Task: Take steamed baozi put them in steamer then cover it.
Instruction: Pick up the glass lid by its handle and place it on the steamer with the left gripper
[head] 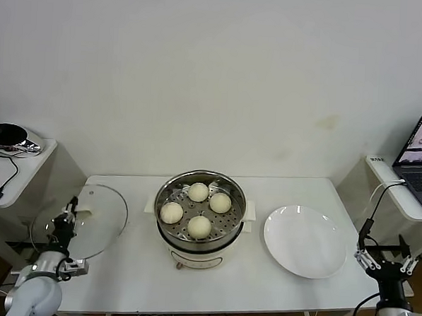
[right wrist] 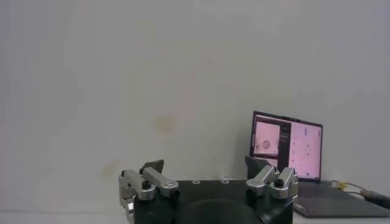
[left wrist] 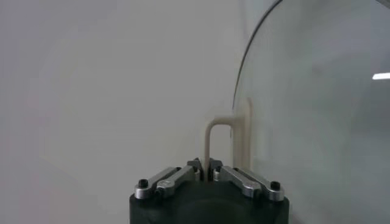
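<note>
White table (head: 127, 267) against a plain wall (head: 215, 73); laptop (head: 420, 151) alongside.

Four baozi (head: 196, 207) in steamer (head: 199, 228) — cover (head: 87, 219) lifted.

Even, soft white light fills all views, with only faint shadows under the steamer (head: 201, 218) and plate (head: 305, 241) on the surface (head: 134, 267). A bright streak of glare sits on the cover (left wrist: 317, 115). The laptop (right wrist: 286, 146) screen glows slightly soft.

Black claws (right wrist: 207, 176) with silver, screw-fastened finger links.
</note>
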Available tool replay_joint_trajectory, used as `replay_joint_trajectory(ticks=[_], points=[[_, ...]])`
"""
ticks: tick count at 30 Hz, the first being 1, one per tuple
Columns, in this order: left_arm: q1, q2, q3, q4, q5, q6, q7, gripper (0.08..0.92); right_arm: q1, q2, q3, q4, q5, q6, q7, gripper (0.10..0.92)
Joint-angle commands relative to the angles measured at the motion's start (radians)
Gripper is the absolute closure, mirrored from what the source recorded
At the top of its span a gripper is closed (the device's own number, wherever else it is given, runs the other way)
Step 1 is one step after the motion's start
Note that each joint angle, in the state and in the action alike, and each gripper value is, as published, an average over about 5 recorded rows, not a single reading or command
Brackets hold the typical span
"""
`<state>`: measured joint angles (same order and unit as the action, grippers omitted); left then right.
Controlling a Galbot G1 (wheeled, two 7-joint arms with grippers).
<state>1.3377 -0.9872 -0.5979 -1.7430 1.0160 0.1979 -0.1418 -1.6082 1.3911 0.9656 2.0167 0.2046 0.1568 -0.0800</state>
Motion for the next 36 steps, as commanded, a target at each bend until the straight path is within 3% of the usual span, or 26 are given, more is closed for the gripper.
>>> replay_joint_trajectory(ticks=[1, 5, 8, 12, 16, 24, 36], points=[[0.017, 0.126, 0.049, -0.309, -0.238, 0.245, 0.041, 0.853, -0.02, -0.003, -0.059, 0.008, -0.057, 0.012, -0.002, 0.203], [-0.067, 0.186, 0.201, -0.339, -0.29, 0.297, 0.06, 0.853, -0.012, 0.02, -0.086, -0.002, -0.119, 0.021, 0.003, 0.203], [-0.181, 0.191, 0.36, -0.325, -0.292, 0.335, 0.07, 0.853, 0.003, 0.048, -0.104, -0.02, -0.192, 0.03, 0.012, 0.203], [-0.34, 0.15, 0.534, -0.292, -0.247, 0.413, 0.132, 0.853, 0.025, 0.082, -0.13, -0.041, -0.268, 0.035, 0.027, 0.203], [-0.462, 0.062, 0.654, -0.246, -0.138, 0.486, 0.224, 0.853, 0.04, 0.103, -0.147, -0.053, -0.296, 0.032, 0.04, 0.203], [-0.539, -0.089, 0.741, -0.159, 0.094, 0.516, 0.379, 0.853, 0.052, 0.109, -0.173, -0.071, -0.306, 0.031, 0.042, 0.203], [-0.576, -0.216, 0.811, -0.085, 0.233, 0.529, 0.438, 0.853, 0.068, 0.101, -0.183, -0.088, -0.299, 0.033, 0.041, 0.203]])
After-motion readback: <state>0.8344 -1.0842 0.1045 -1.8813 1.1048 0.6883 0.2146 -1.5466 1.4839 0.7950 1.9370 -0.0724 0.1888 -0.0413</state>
